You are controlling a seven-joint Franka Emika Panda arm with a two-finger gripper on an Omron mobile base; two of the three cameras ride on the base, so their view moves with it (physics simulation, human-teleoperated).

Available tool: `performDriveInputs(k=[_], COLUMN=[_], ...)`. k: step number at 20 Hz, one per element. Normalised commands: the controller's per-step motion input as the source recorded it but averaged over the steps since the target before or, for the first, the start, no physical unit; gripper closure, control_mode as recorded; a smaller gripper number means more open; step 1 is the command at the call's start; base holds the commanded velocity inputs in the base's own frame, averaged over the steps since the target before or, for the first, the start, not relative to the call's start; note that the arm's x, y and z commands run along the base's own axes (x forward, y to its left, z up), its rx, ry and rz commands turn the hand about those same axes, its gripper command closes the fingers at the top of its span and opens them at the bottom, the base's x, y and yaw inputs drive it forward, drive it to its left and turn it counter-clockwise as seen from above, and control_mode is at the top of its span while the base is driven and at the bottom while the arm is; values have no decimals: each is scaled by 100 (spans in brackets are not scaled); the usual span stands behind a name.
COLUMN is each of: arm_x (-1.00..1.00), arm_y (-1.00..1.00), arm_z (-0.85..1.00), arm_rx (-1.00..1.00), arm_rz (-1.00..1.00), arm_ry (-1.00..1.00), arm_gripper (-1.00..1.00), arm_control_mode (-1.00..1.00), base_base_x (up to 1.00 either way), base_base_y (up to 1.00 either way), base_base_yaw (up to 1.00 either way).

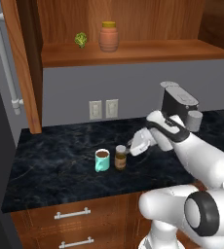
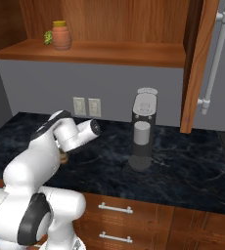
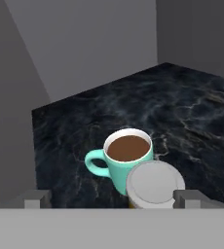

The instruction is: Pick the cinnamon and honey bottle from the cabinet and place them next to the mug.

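The cinnamon [image 1: 120,157] stands upright on the black counter, close to the right of the teal mug [image 1: 102,160] of brown liquid. My gripper [image 1: 129,149] hovers just right of the jar and a little above it, open and holding nothing. In the hand view the fingertips [image 3: 36,198] stand wide apart at the bottom, with the cinnamon's grey lid [image 3: 155,184] near the right one and the mug [image 3: 128,158] behind it. The honey bottle [image 1: 108,37] sits on the cabinet's shelf [image 1: 133,51], also seen as the honey bottle [image 2: 61,35] at upper left.
A small green item [image 1: 81,40] lies left of the honey bottle on the shelf. A grey coffee machine [image 2: 143,132] stands on the counter to the right of my arm. Wall outlets [image 1: 104,109] are behind; drawers [image 1: 72,214] with silver handles are below the counter edge.
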Motion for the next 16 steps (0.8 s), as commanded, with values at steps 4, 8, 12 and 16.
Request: performDriveInputs(k=[4, 8, 12, 16], arm_x=[-39, -35, -9, -7], arm_y=[0, 0, 0, 0], arm_z=[65, 62, 51, 68], arm_rx=[0, 0, 0, -1], arm_rz=[-14, -20, -26, -29], arm_ry=[0, 0, 1, 4], arm_gripper=[-100, -100, -100, -100], arm_control_mode=[-100, -100, -100, -100], base_base_x=[0, 0, 0, 0], base_base_y=[0, 0, 0, 0], base_base_yaw=[0, 0, 0, 0])
